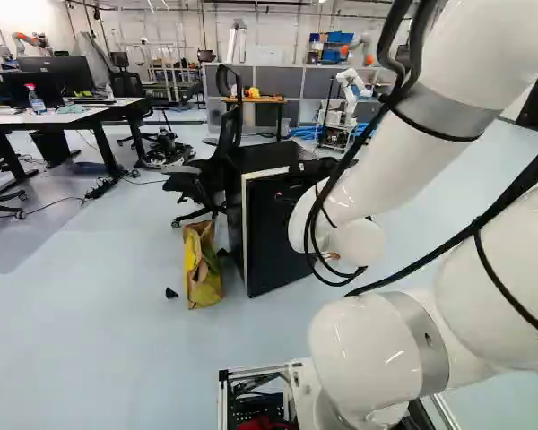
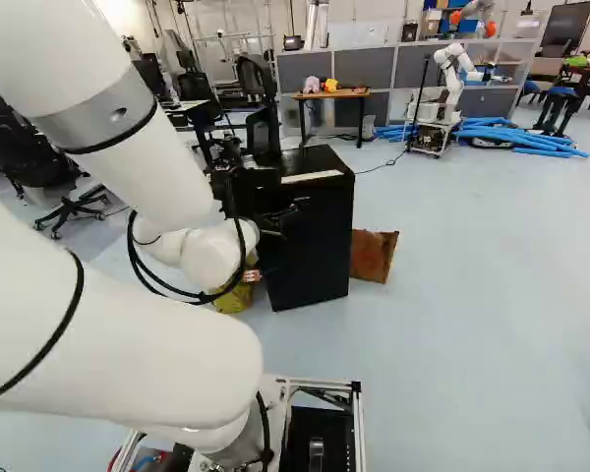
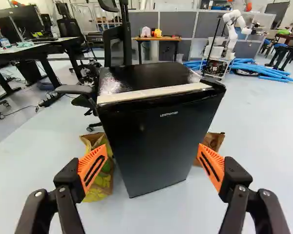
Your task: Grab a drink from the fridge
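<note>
Wrist view: we train our black two-fingered gripper (image 2: 276,243), its orange pads (image 3: 92,166) spread wide apart, on a boxy black fridge (image 3: 154,146), door closed, standing ahead between the fingers. Beside the fridge, we see a crumpled yellow-and-brown bag (image 3: 101,170) on one side, a flat brown object (image 3: 215,141) on the other, and a black mesh-backed office chair (image 3: 114,46) near its back.

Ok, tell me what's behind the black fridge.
Behind the fridge, an office chair partly shows, with a wooden table farther back. The fridge covers the floor right behind it, so anything low there is hidden.
</note>
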{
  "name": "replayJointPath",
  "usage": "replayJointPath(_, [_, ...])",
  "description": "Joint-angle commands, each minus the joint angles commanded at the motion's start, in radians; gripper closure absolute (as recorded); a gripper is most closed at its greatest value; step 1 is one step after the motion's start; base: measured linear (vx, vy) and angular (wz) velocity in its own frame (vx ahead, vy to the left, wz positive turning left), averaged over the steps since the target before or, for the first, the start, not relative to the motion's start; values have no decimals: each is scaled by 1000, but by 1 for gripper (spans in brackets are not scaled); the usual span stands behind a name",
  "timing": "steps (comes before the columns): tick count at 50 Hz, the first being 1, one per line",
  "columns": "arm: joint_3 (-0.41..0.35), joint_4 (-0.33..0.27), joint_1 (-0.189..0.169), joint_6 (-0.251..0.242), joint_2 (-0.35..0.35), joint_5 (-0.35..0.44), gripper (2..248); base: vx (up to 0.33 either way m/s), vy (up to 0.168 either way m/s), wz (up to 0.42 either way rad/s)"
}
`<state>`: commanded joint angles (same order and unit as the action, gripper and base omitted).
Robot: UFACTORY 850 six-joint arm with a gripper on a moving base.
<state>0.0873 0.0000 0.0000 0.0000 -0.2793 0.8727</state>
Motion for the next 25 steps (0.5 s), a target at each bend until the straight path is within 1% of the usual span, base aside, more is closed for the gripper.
replayJointPath(14, [0, 0, 0, 0, 0, 0, 3, 51, 0, -7])
replayJointPath(25, [0, 0, 1, 0, 0, 0, 3, 4, 0, -1])
